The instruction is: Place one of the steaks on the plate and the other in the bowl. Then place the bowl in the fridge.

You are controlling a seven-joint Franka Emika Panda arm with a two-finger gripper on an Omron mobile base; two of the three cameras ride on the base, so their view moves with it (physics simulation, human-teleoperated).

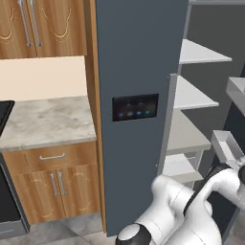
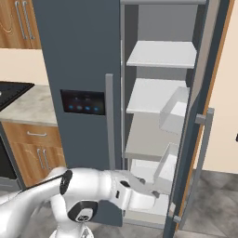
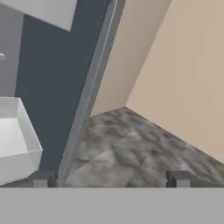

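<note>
Hand view: tool (image 3: 109, 179) spread wide beside fridge (image 2: 83, 56) door bin (image 3: 15, 140).

Wood cabinets (image 1: 45, 179) w/ grey handles at lower left; marble-look counter (image 1: 48, 122) above. Beige wall (image 3: 183, 74) upper right of hand view, grey stone-look floor (image 3: 131, 148) below.

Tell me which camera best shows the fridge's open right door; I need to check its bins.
The right base view: the open door shows edge-on along its height, with its handle and two bins. The left base view catches two bins at its right edge. The hand view shows two bins against the door's inner face.
</note>
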